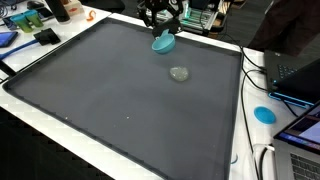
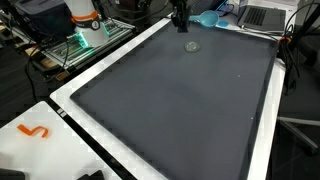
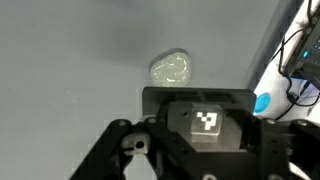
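While the claw (image 1: 162,30) hangs at the upper middle of the frame in an exterior view, a teal bowl-like piece (image 1: 164,42) sits tilted right beneath its fingertips, touching them. The fingers are clamped on that piece. They are dark, small and blurred there. The wrist view shows only the claw's black body with a square marker along the bottom of the frame, not the tips.

The teal piece is over the far part of the dark grey mat (image 1: 100,110), which covers most of the white surface (image 1: 248,135). Just below and right of it, apart from it, 1 small clear lump (image 1: 179,74) lies flat on the mat. In the wrist view the lump shows at upper centre. A blue disc (image 1: 264,113) lies on the white margin at the right, well apart, near a laptop (image 1: 295,75).

Judging from how things lie, the claw is holding the teal piece. Its tilt suggests it is raised rather than resting flat, though no gap beneath it is plain. The clear lump lies alone, with nothing touching it.
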{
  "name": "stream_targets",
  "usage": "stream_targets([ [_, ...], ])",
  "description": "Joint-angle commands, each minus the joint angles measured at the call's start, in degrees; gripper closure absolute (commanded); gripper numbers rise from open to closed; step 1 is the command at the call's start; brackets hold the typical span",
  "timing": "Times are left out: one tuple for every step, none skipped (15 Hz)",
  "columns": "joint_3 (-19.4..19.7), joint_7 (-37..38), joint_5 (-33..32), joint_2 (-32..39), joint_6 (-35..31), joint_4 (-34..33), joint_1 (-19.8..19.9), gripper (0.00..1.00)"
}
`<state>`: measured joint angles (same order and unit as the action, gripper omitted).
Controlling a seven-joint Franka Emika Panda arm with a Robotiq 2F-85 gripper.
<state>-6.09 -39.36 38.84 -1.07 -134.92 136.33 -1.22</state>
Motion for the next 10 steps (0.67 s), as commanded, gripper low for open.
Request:
stream_targets([
  [0.9, -3.6, 3.9, -2.5, -1.9, 3.5, -1.4, 0.69],
  [0.9, -4.3, 4.4, -2.6, -2.2, 3.9, -1.6, 0.69],
  [0.9, -4.7, 4.8, -2.6, -2.6, 4.2, -1.8, 0.69],
  [0.9, -5.8, 5.8, -2.8, -2.8, 4.5, -2.0, 0.69],
  [0.9, -6.3, 6.5, -2.7, -2.9, 4.8, -2.1, 0.69],
  [0.8, -6.7, 6.9, -2.6, -3.2, 5.0, -2.3, 0.69],
  [0.8, -7.3, 7.5, -2.6, -3.4, 5.2, -2.5, 0.69],
  [0.7, -7.7, 8.1, -2.5, -3.8, 5.5, -2.6, 0.69],
  [0.6, -8.0, 8.4, -2.5, -4.2, 5.8, -2.8, 0.69],
  [0.5, -8.3, 8.8, -2.5, -4.5, 6.1, -3.0, 0.69],
])
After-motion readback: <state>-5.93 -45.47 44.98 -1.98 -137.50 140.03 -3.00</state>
